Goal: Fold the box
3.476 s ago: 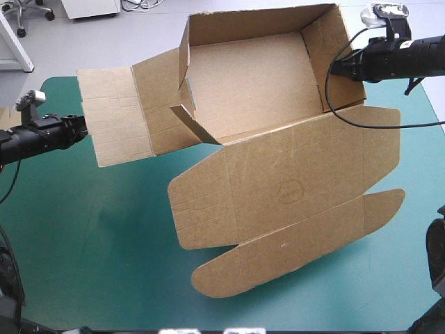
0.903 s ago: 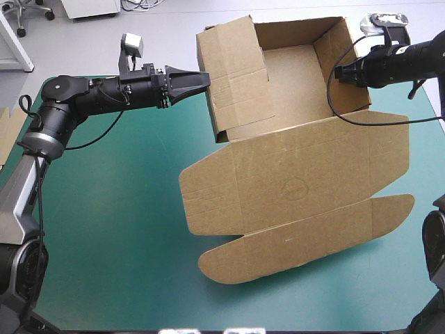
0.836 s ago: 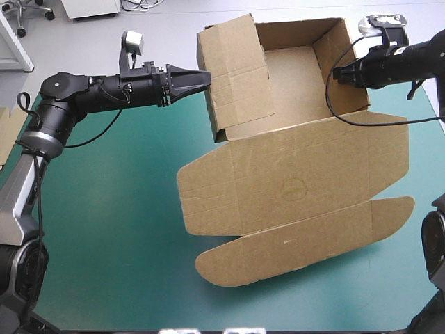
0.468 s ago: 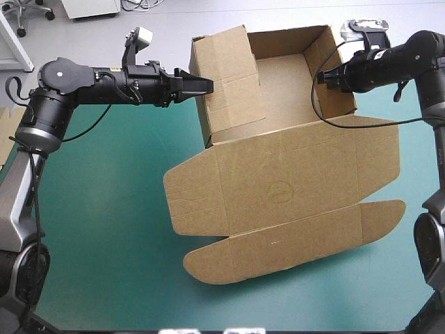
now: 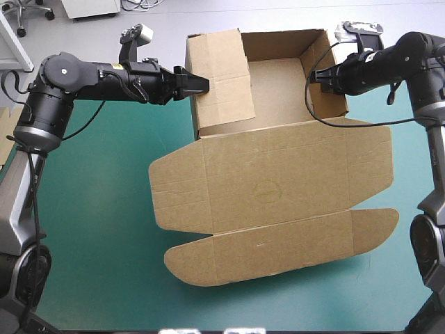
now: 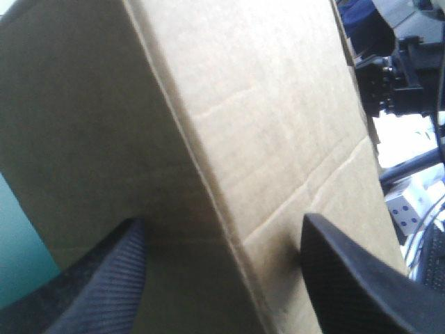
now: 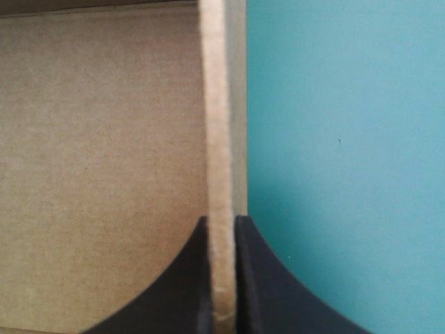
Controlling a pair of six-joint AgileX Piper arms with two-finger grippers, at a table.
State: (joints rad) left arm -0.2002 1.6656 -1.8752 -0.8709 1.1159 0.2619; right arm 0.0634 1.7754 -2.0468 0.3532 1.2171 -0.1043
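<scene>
We are looking at the brown box (image 5: 278, 174), which is lying across the middle of the counter (image 5: 97, 209) and reaching to its far edge. It is forming an open tray at the far side, with the lid (image 5: 271, 167) spreading flat toward the near edge and its long rounded flap (image 5: 278, 243) lying nearest that edge. At the tray's left side a tall panel (image 5: 222, 76) is standing up and leaning in over the tray.

The left fingers (image 5: 195, 85) are coming in from the counter's left edge and meeting that panel's outer face. In the left wrist view these fingers (image 6: 104, 292) are standing wide apart, gripping nothing, with the creased board (image 6: 229, 139) filling the space between and ahead of them.

The right fingers (image 5: 316, 76) are reaching in from the counter's right edge to the tray's right wall (image 5: 330, 83). In the right wrist view these fingers (image 7: 181, 285) are pinching that wall's top edge (image 7: 221, 139), nearly closed with the board between them. The tray's inside is lying to one side of them and the teal-green cover (image 7: 334, 139) to the other.
</scene>
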